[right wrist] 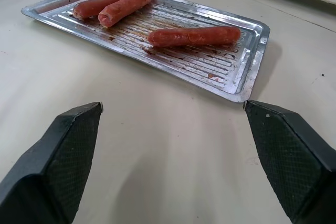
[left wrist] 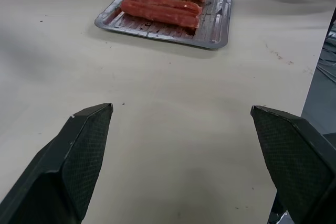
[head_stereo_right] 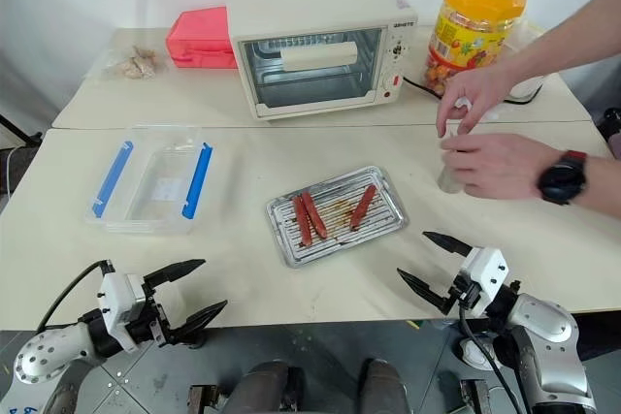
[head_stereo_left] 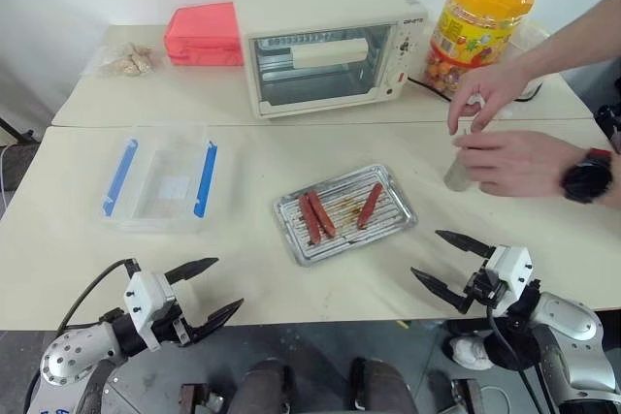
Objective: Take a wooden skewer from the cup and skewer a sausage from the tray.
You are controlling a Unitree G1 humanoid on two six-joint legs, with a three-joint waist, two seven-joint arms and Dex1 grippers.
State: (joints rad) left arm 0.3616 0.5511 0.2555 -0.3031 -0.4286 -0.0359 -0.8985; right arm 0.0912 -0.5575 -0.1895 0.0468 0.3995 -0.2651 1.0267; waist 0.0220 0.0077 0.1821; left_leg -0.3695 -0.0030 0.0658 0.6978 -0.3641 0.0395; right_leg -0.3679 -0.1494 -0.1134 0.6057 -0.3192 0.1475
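Nearest the viewer, the left gripper [head_stereo_left: 206,291] and right gripper [head_stereo_left: 451,264] hover at the near edge of the table [head_stereo_left: 243,269], each with its two black fingers spread wide and nothing between them; neither touches any object. The left gripper points toward the right and the right gripper toward the left, both aimed inward at the tray [head_stereo_left: 343,212].

The tray is a shallow rectangular silver pan with a ribbed bottom, rounded corners and brown grease streaks. It lies near the table's middle, its long axis running diagonally from near-left to far-right. Three sausages rest in it: two sausages [head_stereo_left: 315,216] side by side at its left end, a single sausage [head_stereo_left: 370,205] apart toward the right, all lying across the tray's length.

Farther right, a person's hand [head_stereo_left: 514,162] wraps the cup [head_stereo_left: 457,174], a small steel tumbler standing upright; a second hand [head_stereo_left: 485,94] is poised above its mouth.

Left of the tray sits a clear box with blue clips [head_stereo_left: 160,177]. At the back stand a toaster oven [head_stereo_left: 325,41] and a yellow-lidded jar [head_stereo_left: 480,31].
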